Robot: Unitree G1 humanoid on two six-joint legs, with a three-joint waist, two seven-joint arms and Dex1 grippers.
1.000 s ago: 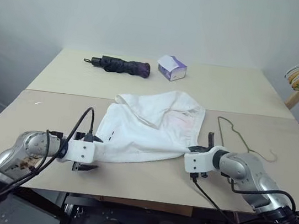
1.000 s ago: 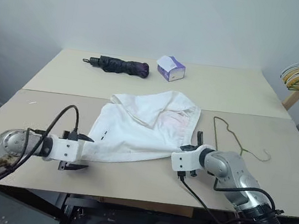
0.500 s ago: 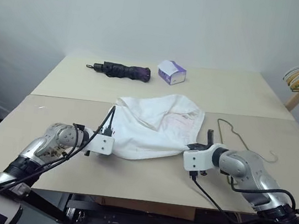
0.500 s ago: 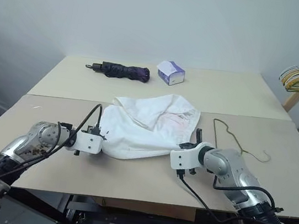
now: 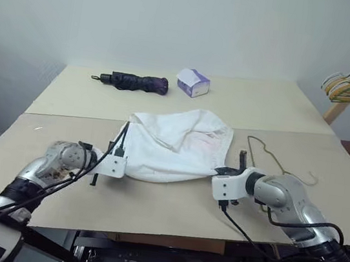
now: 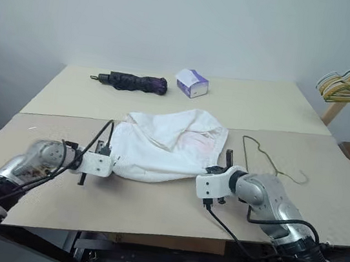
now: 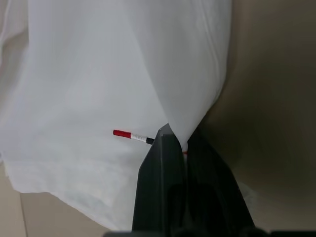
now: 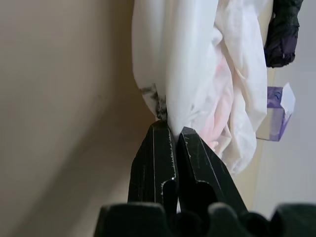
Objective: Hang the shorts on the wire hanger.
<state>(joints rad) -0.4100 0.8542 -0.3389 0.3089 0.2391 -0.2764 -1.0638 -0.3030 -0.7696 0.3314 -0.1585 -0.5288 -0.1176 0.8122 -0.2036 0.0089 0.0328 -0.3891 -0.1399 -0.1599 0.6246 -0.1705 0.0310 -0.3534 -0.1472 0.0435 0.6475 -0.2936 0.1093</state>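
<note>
Left gripper (image 7: pixel 180 143) and right gripper (image 8: pixel 173 132) both pinch the crumpled white cloth shorts (image 5: pixel 176 145) mid-table, the thin olive-grey wire hanger (image 5: pixel 274 159) towards the table's right edge.

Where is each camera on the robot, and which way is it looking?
Left and right eye views: on the head, looking forward and down over the table; both arms show.
Left wrist view: on the left wrist, looking along the left gripper, shut on the shorts.
Right wrist view: on the right wrist, looking along the right gripper, also shut on the shorts; the tissue box shows beyond.
Shared: all views show the shorts.
</note>
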